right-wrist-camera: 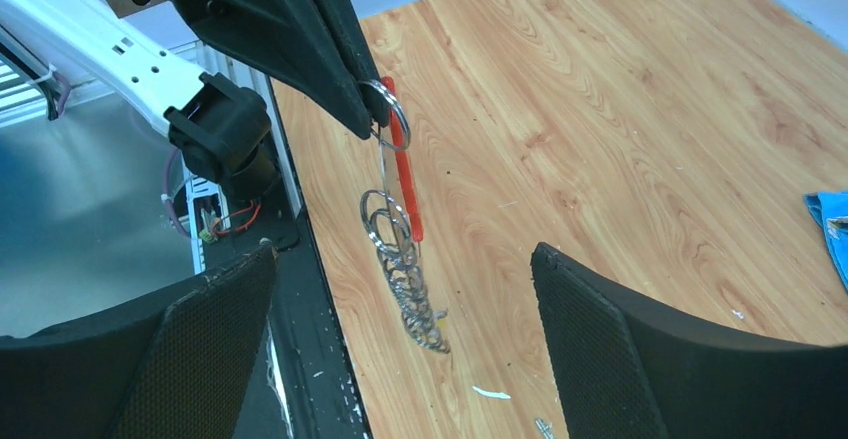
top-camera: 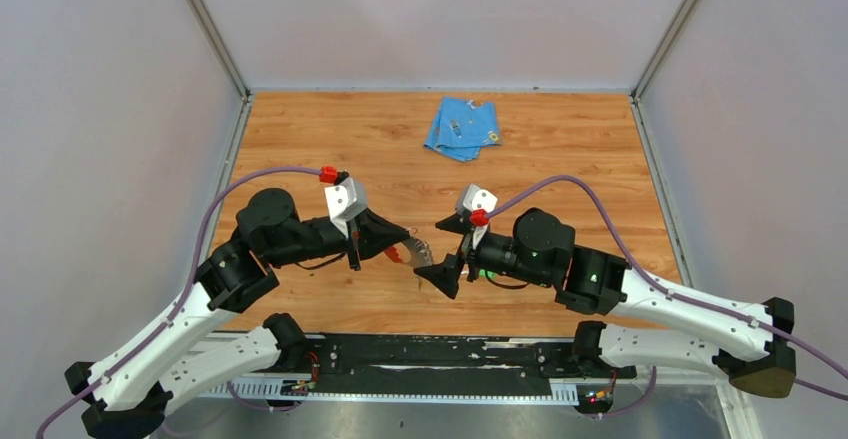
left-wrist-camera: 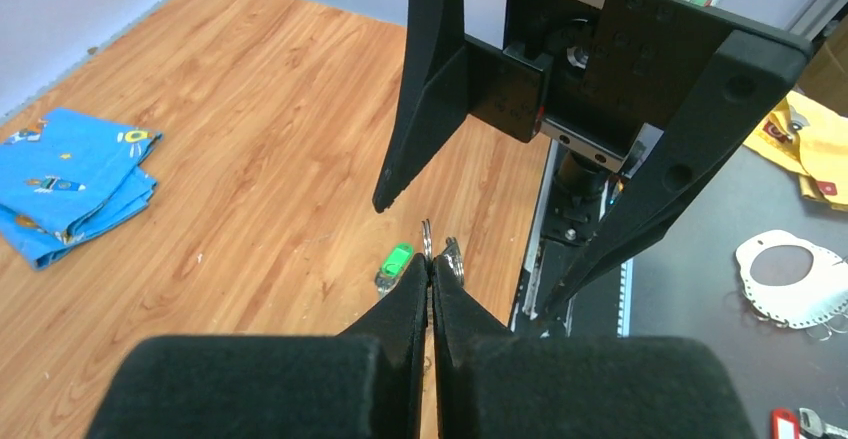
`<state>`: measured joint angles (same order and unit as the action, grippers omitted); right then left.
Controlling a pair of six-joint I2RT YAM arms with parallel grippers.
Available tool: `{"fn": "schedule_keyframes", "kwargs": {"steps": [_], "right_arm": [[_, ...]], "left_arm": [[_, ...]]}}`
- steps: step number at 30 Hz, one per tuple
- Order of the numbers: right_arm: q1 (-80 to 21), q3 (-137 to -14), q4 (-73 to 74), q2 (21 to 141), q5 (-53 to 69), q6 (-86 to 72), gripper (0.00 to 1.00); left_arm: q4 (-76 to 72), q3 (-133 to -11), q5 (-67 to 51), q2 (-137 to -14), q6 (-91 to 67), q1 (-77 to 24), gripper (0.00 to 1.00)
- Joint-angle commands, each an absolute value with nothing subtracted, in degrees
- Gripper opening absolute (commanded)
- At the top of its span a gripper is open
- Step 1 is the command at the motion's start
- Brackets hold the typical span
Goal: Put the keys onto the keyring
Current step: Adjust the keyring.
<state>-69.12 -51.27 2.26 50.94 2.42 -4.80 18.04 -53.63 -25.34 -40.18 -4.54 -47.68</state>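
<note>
My left gripper [top-camera: 403, 249] is shut on the keyring [right-wrist-camera: 385, 109], pinching its top ring high above the near part of the table. From that ring hang a red strip [right-wrist-camera: 405, 174] and a chain of silver rings [right-wrist-camera: 408, 284]. A small yellowish bit shows at the chain's lower end. My right gripper [right-wrist-camera: 400, 259] is open wide, facing the left one, with the hanging chain between its fingers [right-wrist-camera: 590, 329] and nothing touching them. A green-headed key [left-wrist-camera: 397, 262] lies on the wood under the two grippers. I cannot make out a yellow key clearly.
A folded blue cloth [top-camera: 462, 127] lies at the back of the wooden table [top-camera: 560, 169]. The black rail [top-camera: 430, 359] with the arm bases runs along the near edge. Grey walls enclose the left, right and back sides.
</note>
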Motion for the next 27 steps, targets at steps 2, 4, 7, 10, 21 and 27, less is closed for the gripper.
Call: {"fn": "schedule_keyframes", "kwargs": {"steps": [2, 4, 7, 10, 21, 27], "right_arm": [[-68.99, -48.14, -6.42, 49.99, 0.00, -4.14, 0.92], [-68.99, -46.88, -8.42, 50.20, -2.20, -4.57, 0.88], [-68.99, -46.66, -9.31, 51.80, -2.98, -4.30, 0.82], [-69.04, -46.67, -9.31, 52.91, -3.35, -4.19, 0.74], [-70.10, -48.16, -8.29, 51.19, -6.01, -2.96, 0.00], [-70.66, -48.43, -8.43, 51.67, -1.53, -3.73, 0.00]], "left_arm": [[15.71, -55.20, -24.83, -39.60, -5.75, -47.37, 0.00], [15.42, -55.11, -24.59, -39.51, -6.08, -47.35, 0.00], [15.00, -55.28, -24.48, -39.48, -6.71, -47.29, 0.00], [14.94, -55.58, -24.09, -39.44, -7.15, -47.13, 0.00], [14.88, -54.58, -20.07, -39.38, -9.68, -46.85, 0.00], [12.61, -52.86, -20.53, -39.64, -10.89, -46.85, 0.00]]}}
